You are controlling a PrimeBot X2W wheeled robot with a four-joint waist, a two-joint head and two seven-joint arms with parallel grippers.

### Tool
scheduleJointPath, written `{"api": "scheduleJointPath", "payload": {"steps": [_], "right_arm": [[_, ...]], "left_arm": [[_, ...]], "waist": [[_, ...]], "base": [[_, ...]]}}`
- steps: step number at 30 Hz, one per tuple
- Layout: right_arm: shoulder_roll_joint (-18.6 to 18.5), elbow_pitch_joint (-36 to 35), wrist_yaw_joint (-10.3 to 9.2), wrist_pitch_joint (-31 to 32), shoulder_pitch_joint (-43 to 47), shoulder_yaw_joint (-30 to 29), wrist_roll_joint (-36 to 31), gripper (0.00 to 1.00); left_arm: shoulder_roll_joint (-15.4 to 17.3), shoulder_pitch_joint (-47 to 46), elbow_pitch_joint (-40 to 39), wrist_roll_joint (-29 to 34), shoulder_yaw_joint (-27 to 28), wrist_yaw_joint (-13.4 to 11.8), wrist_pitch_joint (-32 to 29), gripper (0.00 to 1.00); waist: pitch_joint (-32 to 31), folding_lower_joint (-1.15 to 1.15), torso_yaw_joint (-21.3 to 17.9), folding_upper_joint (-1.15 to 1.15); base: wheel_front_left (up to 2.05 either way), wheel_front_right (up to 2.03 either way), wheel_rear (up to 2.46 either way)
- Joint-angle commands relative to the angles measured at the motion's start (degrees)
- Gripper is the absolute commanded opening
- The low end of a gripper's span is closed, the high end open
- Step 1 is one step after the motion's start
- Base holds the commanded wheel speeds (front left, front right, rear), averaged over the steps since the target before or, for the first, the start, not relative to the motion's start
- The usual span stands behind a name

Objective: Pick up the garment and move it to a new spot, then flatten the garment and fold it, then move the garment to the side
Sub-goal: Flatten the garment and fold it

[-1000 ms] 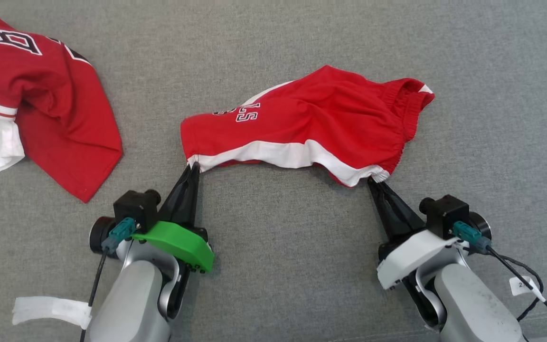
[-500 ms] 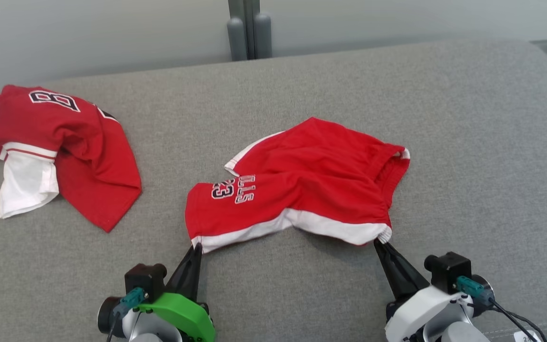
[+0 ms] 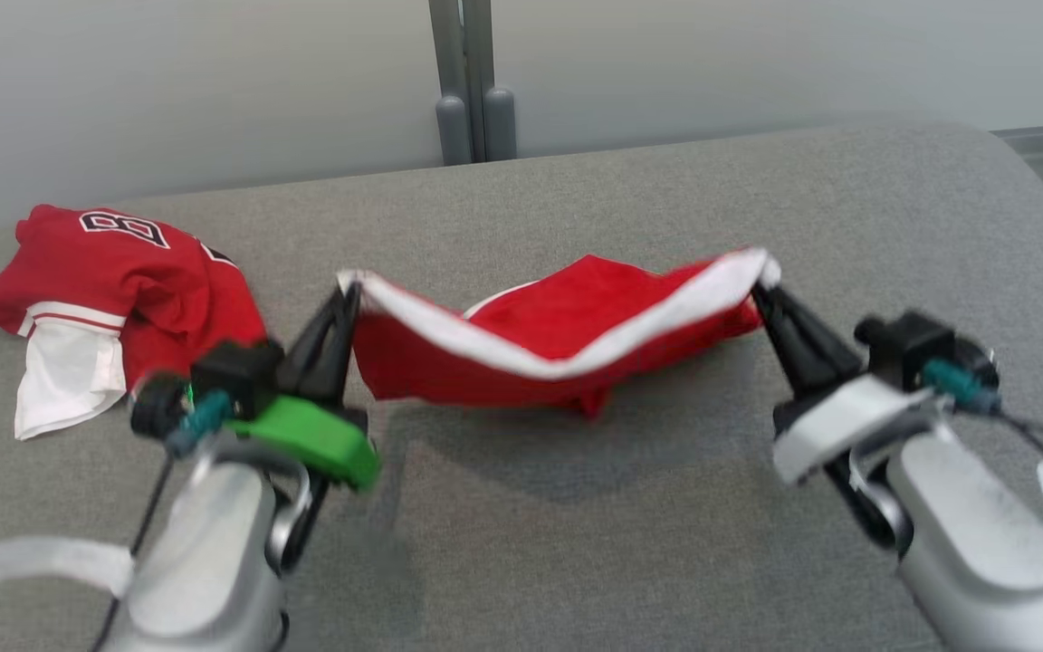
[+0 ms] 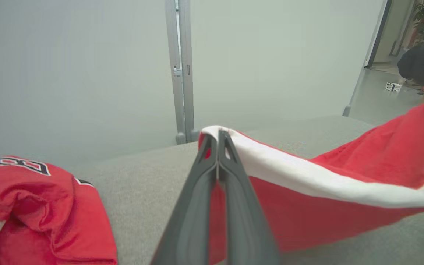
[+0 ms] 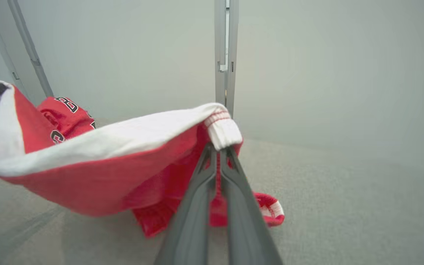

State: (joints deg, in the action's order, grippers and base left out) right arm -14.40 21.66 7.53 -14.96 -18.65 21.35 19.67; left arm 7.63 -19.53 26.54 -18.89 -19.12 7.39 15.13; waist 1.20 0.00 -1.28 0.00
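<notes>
Left gripper (image 3: 349, 292) and right gripper (image 3: 757, 288) are each pinched tight on a white-trimmed corner of the red shorts (image 3: 531, 353). The shorts sag between them just above the gray cushion (image 3: 576, 507), lower folds dragging on it. A red jersey (image 3: 123, 290) is crumpled at the cushion's far left.

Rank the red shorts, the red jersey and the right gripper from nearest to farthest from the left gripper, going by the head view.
1. Red shorts: corner pinched in the left gripper itself.
2. Red jersey: lying just to its left on the cushion.
3. Right gripper: far right, holding the shorts' other corner.
</notes>
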Motion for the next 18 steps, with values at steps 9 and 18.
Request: {"api": "scheduleJointPath", "payload": {"steps": [9,18], "right_arm": [[-6.37,7.28,-0.08,5.96,-39.73,2.63,1.93,0.00],[-5.57,19.77,-0.08,2.83,-69.71,0.32,-6.50,0.00]], "left_arm": [[7.31,-39.89,7.70,2.61,-3.30,0.14,-2.06,0.00],[7.89,-68.60,15.14,8.02,-2.51,-3.18,-0.60,0.00]], "waist": [[19.36,0.00,0.59,0.00],[31.28,0.00,3.07,0.00]], "base": [[0.00,0.00,0.00],[0.00,0.00,0.00]]}}
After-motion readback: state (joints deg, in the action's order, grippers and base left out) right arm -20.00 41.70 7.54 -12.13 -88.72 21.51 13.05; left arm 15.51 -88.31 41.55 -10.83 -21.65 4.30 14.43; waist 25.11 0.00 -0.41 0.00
